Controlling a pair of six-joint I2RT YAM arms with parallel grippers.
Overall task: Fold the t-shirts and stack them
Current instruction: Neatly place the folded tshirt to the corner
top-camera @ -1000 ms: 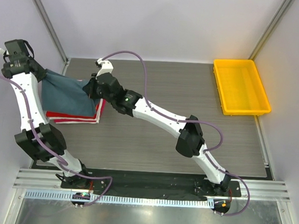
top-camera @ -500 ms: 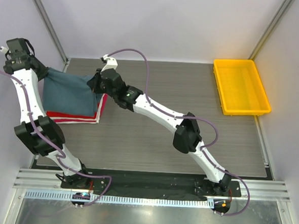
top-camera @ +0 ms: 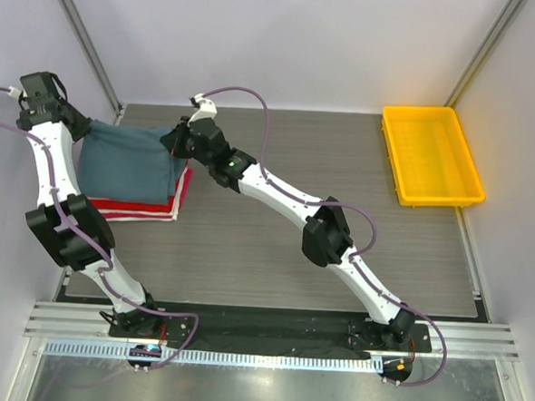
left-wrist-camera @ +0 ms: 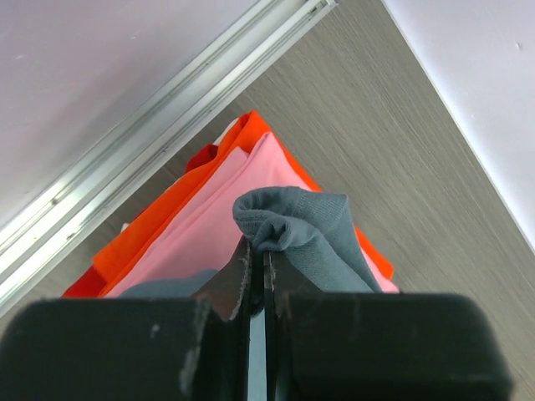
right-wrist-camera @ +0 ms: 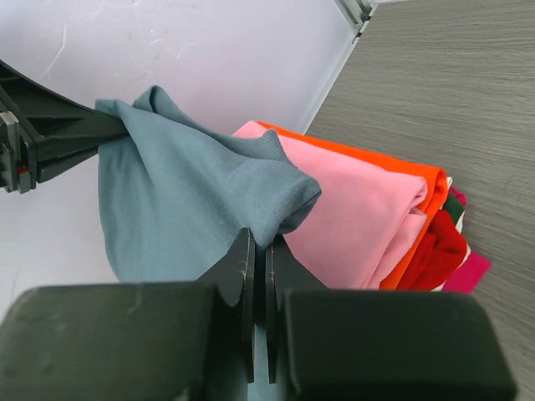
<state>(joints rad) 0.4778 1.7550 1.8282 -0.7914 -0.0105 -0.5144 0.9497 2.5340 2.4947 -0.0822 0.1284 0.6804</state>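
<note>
The slate blue-grey t-shirt (top-camera: 129,163) hangs stretched between the two arms over a stack of folded t-shirts (top-camera: 130,212) at the far left of the tabletop (top-camera: 246,254), close to the left wall. Whether its hanging part touches the stack cannot be told. The left fingers (left-wrist-camera: 238,280) are pressed together on a bunched edge of the blue-grey cloth at its left end, and the right fingers (right-wrist-camera: 238,259) are clamped on a fold at its right end. Beneath it the stack shows a pink t-shirt (right-wrist-camera: 351,209) on top, an orange one (right-wrist-camera: 418,180) under that, then red, with white at the bottom edge. A yellow tray (top-camera: 431,156) sits well apart at the far right corner.
</note>
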